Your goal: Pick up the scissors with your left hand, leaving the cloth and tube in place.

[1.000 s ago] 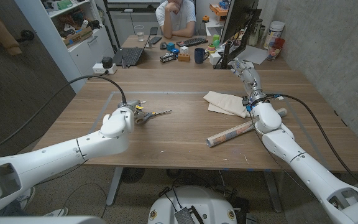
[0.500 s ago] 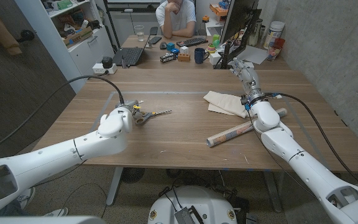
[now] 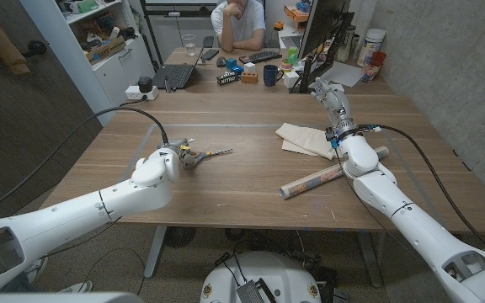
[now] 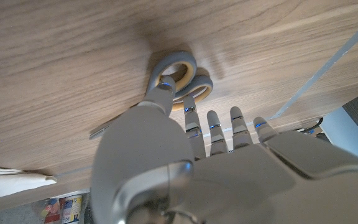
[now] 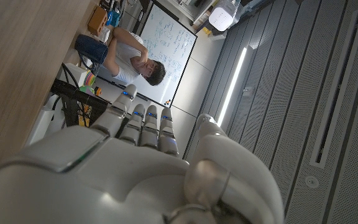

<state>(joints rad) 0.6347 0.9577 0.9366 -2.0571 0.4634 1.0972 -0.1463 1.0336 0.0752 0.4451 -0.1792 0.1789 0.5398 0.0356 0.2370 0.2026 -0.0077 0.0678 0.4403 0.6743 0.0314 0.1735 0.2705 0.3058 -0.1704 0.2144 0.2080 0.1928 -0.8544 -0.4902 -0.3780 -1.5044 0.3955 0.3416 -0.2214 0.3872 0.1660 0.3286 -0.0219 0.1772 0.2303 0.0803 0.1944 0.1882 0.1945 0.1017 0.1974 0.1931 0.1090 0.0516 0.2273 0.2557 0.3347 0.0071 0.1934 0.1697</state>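
Fingers [image 4: 166, 94] of the left hand [image 3: 165, 160] are reaching into the scissors [image 4: 178, 78] handles without yet gripping, risking pushing them along the desk [image 3: 251, 181].

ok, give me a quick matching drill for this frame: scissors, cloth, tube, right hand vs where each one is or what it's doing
Things:
1. scissors
2. cloth
3. tube
4. right hand

Places or states:
A. lies diagonally on the table under the right forearm
B. raised over the far right part of the table, holding nothing
C. at the left hand's fingertips, handles toward that hand
D. crumpled, beige, just past the tube

Pairs: 1-C, 2-D, 3-A, 4-B
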